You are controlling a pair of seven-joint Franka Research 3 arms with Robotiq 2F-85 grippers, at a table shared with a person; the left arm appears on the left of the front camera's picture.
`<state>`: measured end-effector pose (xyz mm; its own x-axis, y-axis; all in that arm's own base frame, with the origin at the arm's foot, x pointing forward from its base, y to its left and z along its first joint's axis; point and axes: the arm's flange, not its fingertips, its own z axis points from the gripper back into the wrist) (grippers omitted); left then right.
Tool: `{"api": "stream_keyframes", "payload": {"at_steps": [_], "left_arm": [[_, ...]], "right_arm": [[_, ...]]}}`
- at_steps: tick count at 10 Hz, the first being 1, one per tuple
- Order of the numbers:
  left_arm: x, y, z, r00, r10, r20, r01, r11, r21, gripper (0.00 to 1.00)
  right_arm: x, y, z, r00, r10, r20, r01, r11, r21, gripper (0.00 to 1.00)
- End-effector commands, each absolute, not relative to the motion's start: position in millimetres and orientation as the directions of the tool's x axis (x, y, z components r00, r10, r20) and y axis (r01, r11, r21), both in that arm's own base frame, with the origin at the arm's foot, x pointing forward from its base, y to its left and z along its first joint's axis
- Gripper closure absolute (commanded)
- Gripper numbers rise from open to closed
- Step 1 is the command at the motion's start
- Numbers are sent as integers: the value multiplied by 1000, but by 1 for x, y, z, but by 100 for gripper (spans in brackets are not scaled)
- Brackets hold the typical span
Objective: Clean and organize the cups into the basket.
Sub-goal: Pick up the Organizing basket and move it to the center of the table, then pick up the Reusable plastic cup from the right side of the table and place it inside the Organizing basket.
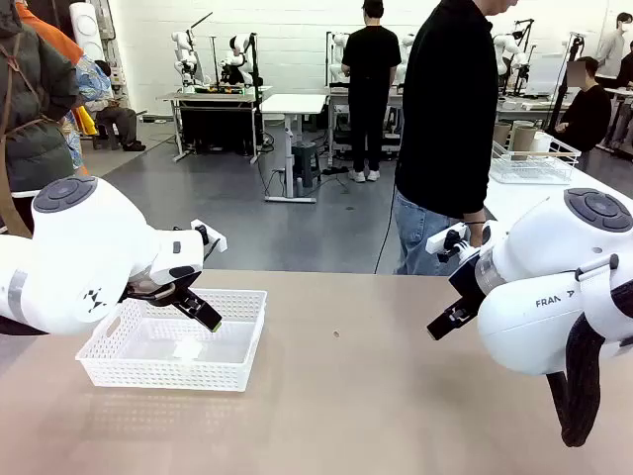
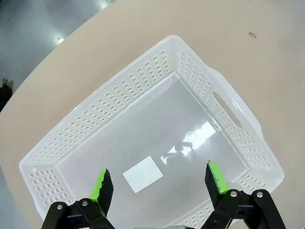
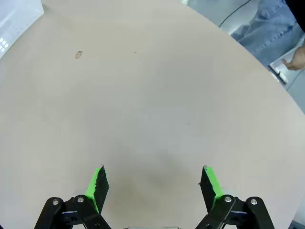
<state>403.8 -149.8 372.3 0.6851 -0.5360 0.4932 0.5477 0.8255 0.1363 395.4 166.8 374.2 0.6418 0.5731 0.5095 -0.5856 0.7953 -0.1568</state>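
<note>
Over the beige table's (image 1: 346, 396) left side, our left hand (image 2: 158, 177) hovers wide open directly above the empty basket (image 1: 163, 368), its long side running left-right; our right hand (image 3: 155, 176), equally wide, hangs well apart.

A pale tan bench (image 1: 376, 396) fronts a workshop with a smooth grey floor (image 1: 227, 218) and a white back wall (image 1: 297, 30). A person in a black top and jeans (image 1: 450, 129) stands at the bench's far edge. Another person in black (image 1: 370, 79) stands beyond, back turned, near a small white table (image 1: 293, 103). At right, a wire basket (image 1: 534, 163) sits on a white side table (image 1: 524, 203).
</note>
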Motion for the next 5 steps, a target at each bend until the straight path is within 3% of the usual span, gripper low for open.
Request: {"api": "stream_keyframes", "payload": {"at_steps": [1, 5], "left_arm": [[404, -150, 372, 685, -536, 493, 548, 825, 136, 0], [404, -150, 372, 685, -536, 493, 548, 825, 136, 0]], "right_arm": [[395, 167, 374, 642, 573, 510, -586, 795, -157, 0], [395, 167, 374, 642, 573, 510, -586, 795, -157, 0]]}}
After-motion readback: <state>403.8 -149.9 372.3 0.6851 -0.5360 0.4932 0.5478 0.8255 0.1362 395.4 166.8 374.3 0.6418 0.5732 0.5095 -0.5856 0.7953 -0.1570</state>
